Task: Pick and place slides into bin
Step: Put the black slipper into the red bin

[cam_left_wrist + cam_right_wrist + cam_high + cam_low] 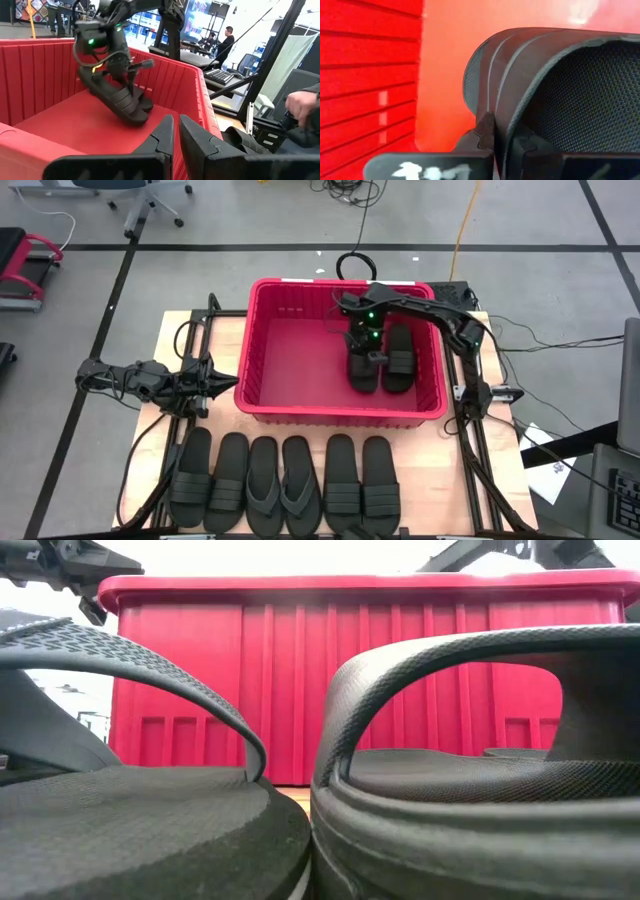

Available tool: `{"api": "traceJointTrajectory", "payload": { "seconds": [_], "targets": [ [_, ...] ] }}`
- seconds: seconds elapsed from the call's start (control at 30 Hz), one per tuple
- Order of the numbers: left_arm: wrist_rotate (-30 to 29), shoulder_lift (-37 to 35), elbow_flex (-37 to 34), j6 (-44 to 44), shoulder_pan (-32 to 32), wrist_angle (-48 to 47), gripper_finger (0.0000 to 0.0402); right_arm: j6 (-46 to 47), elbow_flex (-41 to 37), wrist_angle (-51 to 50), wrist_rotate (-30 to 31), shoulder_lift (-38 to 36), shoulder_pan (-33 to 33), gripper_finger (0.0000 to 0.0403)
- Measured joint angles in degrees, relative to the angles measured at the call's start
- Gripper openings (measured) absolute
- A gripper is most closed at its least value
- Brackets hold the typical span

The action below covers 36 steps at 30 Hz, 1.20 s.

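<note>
While the right gripper (366,352), pinched on a ribbed-strap slide (364,366), hangs in the red bin (262,340) right of centre frame beside one slide (399,360) lying flat, it should lower before releasing; the left gripper (222,385), nearly closed and empty, waits left of the bin.

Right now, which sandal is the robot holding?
The right gripper is shut on the left sandal in the red bin, tilting it. Its neighbour lies flat there, and six wait on the table.

The bin's (262,350) left half lies open; two slides (398,358) fill its right.
</note>
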Motion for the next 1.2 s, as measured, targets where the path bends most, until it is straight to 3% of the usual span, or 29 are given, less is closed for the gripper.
{"api": "traceJointTrajectory", "payload": {
  "seconds": [0.43, 0.77, 1.03, 1.2],
  "targets": [
    [0.0, 0.0, 0.0, -0.2, 0.0, 0.0, 0.0026, 0.3, 0.0, 1.2, 0.9, 3.8, -4.8, 0.0004],
    [0.0, 0.0, 0.0, -0.3, 0.0, 0.1, 0.0026, -1.5, -0.5, -2.8, -2.8, 3.8, -6.7, 0.0004],
    [0.0, 0.0, 0.0, 0.0, 0.0, 0.0, 0.0026, -2.2, -6.6, -2.2, -6.5, 3.7, -6.9, 0.0004],
    [-0.1, 0.0, 0.0, 1.0, 0.0, 0.1, 0.0026, -1.8, -10.2, -2.9, -5.2, 3.8, -6.9, 0.0004]
  ]
}}
